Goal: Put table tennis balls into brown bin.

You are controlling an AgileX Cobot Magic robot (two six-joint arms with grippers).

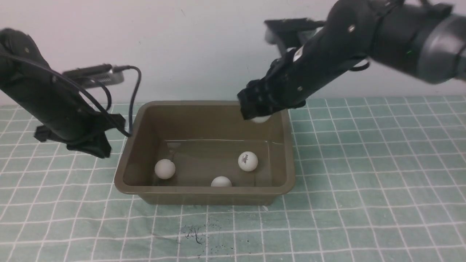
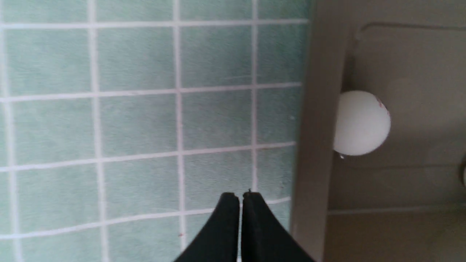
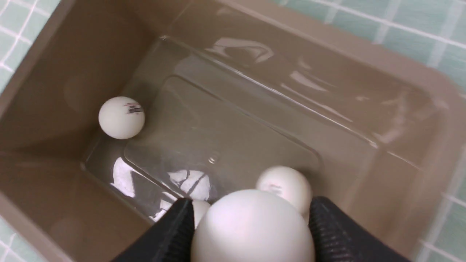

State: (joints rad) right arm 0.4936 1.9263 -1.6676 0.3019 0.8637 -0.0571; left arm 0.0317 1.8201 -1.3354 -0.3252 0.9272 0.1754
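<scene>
A white table tennis ball (image 1: pixel 260 118) sits clamped between the black fingers (image 3: pixel 174 233) of the right gripper (image 1: pixel 255 109), which press against either side of it. It hangs above the brown bin (image 1: pixel 204 196), over the corner at about 1 o'clock on the tub as seen from the front. The right arm (image 1: pixel 364 32) reaches in from the upper right at a downward slant.

Three more balls lie on the glossy floor of the bin. A ball with a small dark logo rests at 9 o'clock, close to the left wall. A printed ball (image 1: pixel 248 161), its small dark logo facing the front camera, lies at 3 o'clock. A third ball (image 1: pixel 221 181) sits at 6 o'clock, partly hidden behind the near rim. The three lie well apart from one another.

The left gripper (image 1: pixel 98 149) hangs outside the tub, at 9 o'clock from it and just beside its left wall. Its jaws are pressed together with nothing between them, the tips pointing down at the cloth.

The bin stands on a pale green checked tablecloth (image 1: pixel 364 182) ruled with white lines. A patch of dark scribbled marks (image 1: pixel 194 233) shows on the cloth at 6 o'clock from the tub, toward the robot. A plain light wall (image 1: pixel 200 47) fills the background.
</scene>
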